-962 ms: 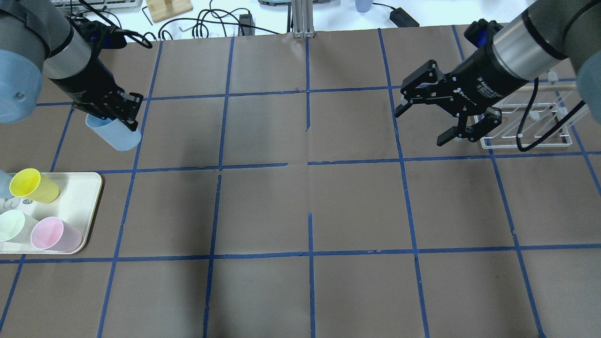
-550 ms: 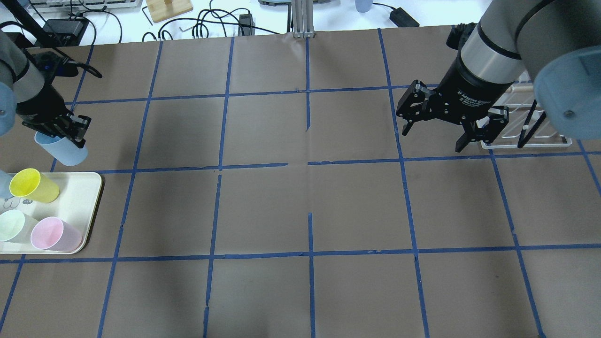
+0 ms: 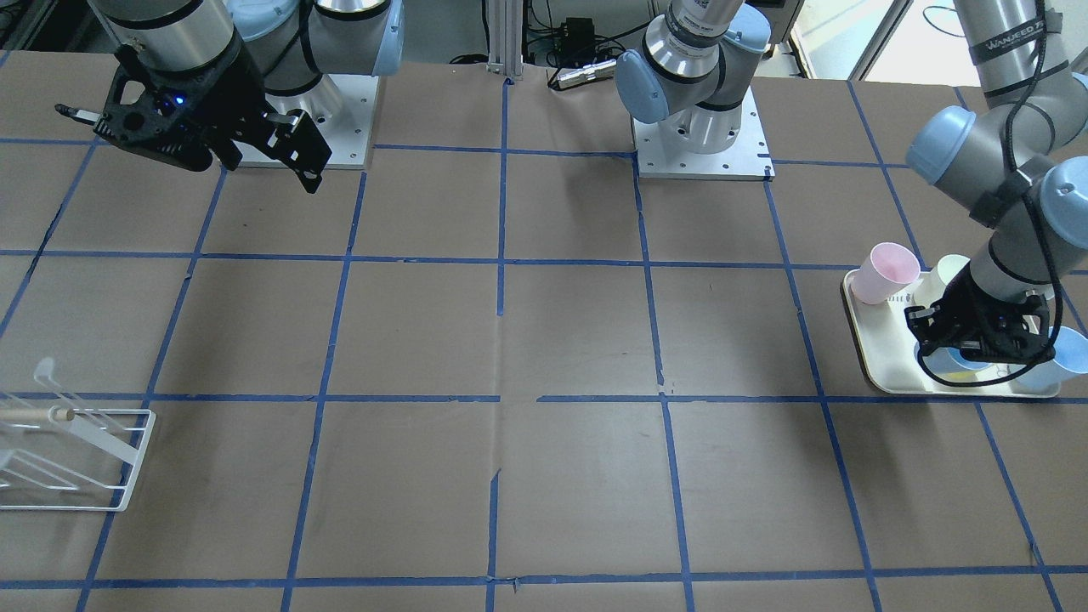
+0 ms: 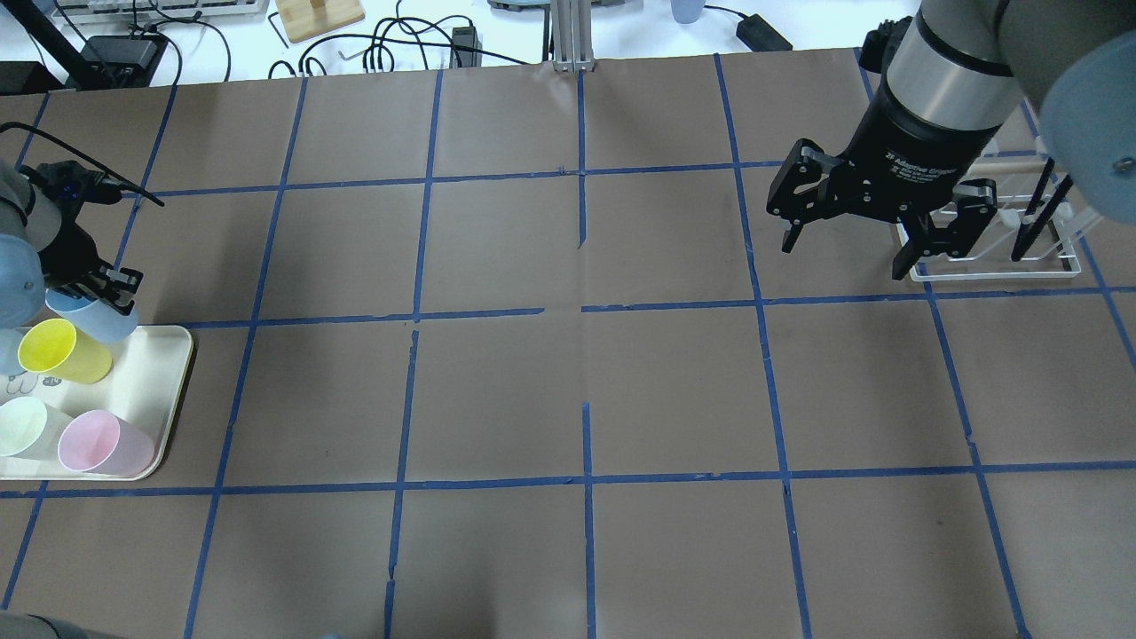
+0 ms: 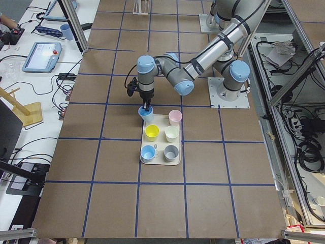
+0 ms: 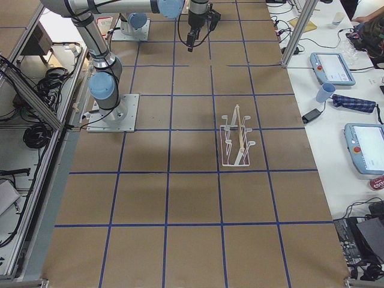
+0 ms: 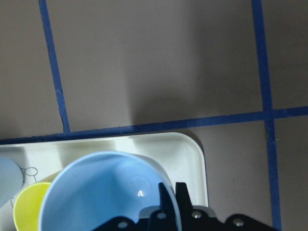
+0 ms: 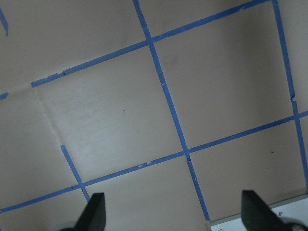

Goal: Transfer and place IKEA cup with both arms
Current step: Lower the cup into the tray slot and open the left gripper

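My left gripper (image 4: 99, 286) is shut on the rim of the IKEA cup (image 4: 90, 316), a pale-blue tumbler. It holds the cup upright over the far corner of the white tray (image 4: 177, 373), right next to the yellow cup (image 4: 53, 346). The left wrist view shows the cup's bright blue inside (image 7: 106, 192) with a finger at its rim. In the exterior left view the cup (image 5: 145, 115) hangs at the tray's far edge. My right gripper (image 4: 841, 257) is open and empty above the table at the far right, and the right wrist view (image 8: 175, 214) shows bare table between its fingers.
The tray holds a pink cup (image 4: 93, 441), a pale-green cup (image 4: 22, 426), a grey cup (image 5: 171, 151) and a blue twin cup (image 5: 148, 152). A white wire rack (image 4: 1003, 257) stands just right of the right gripper. Blue tape lines grid the brown table.
My left arm has carried the cup leftward and down, from beside the tray to the tray's far corner. My right gripper has swung to point down and stays open.
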